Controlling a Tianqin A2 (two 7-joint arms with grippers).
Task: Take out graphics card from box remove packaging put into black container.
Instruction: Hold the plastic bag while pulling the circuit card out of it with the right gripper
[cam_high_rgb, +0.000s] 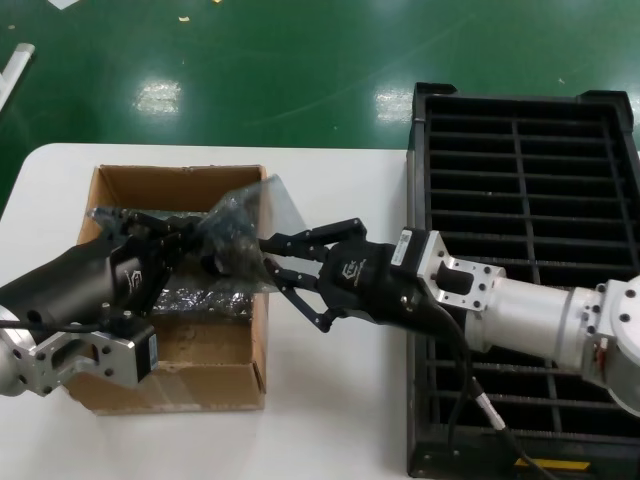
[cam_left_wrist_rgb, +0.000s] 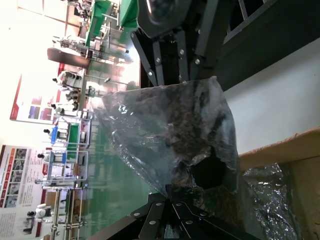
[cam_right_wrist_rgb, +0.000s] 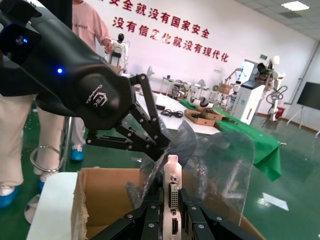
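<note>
Holding the graphics card (cam_right_wrist_rgb: 172, 192) by its silver bracket end, the right gripper (cam_high_rgb: 268, 259) has its fingers closed on it, just above the right side of the box (cam_high_rgb: 178, 358). The left gripper (cam_high_rgb: 196, 238) pinches the packaging (cam_high_rgb: 245, 215) from the other side, closed on the thin shiny bag. Each pulls its own way, likely so the bag slides off the card. The black container (cam_high_rgb: 522, 130) waits on the right, near the right arm, for the bare card.

Overhead head view, 2 close wrist views facing the packaging (cam_high_rgb: 240, 225).
</note>
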